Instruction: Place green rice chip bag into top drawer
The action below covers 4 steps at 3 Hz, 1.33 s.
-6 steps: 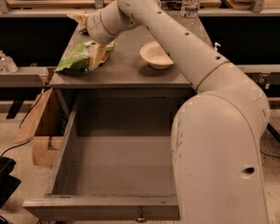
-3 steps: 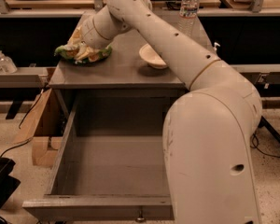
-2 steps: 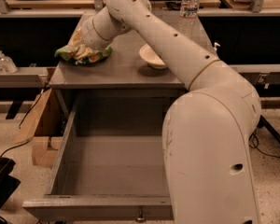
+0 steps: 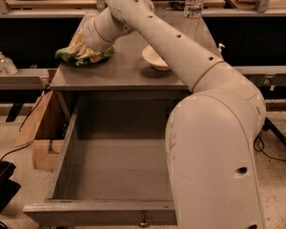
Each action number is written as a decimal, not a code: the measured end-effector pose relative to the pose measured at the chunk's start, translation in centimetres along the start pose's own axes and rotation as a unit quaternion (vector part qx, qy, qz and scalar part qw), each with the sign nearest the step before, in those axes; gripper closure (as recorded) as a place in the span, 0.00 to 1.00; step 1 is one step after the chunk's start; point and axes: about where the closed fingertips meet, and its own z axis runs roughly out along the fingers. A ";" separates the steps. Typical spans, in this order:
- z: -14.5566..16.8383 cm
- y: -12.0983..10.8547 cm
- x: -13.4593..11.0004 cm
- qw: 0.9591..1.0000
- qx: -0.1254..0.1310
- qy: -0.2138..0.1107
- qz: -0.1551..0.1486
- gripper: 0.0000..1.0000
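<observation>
Nearest the camera the top drawer (image 4: 114,175) stands pulled fully out, its flat front panel and small metal pull (image 4: 143,220) at the bottom edge of the view; the grey box is bare inside, so nothing of the task has reached it. The pale bulk of the robot arm (image 4: 214,161) fills the right foreground and hides the drawer's right side; a cardboard box (image 4: 35,128) sits on the floor to the left.

Beyond the drawer is the cabinet top (image 4: 128,75), and the green rice chip bag (image 4: 66,55) lies at its left edge, toward the front, flat on the surface and well apart from the drawer opening. The gripper (image 4: 86,46) sits directly on top of the bag, wrist angled down into the crinkled foil; two seconds ago the wrist was higher and the bag showed more of its length, and over the last second the pose has barely shifted. That probably means the reach is over and the grasp is being settled, though whether the gripper has closed on the bag I cannot tell, since the wrist covers that spot.

The white bowl (image 4: 156,58) rests to the right of the bag, apart from it and under the forearm; a water bottle (image 4: 193,4) stands further back. Lifting, carrying forward and releasing over the drawer all remain to be done.
</observation>
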 end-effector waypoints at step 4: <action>-16.4 -3.2 -6.2 0.996 0.069 0.022 -0.045 1.00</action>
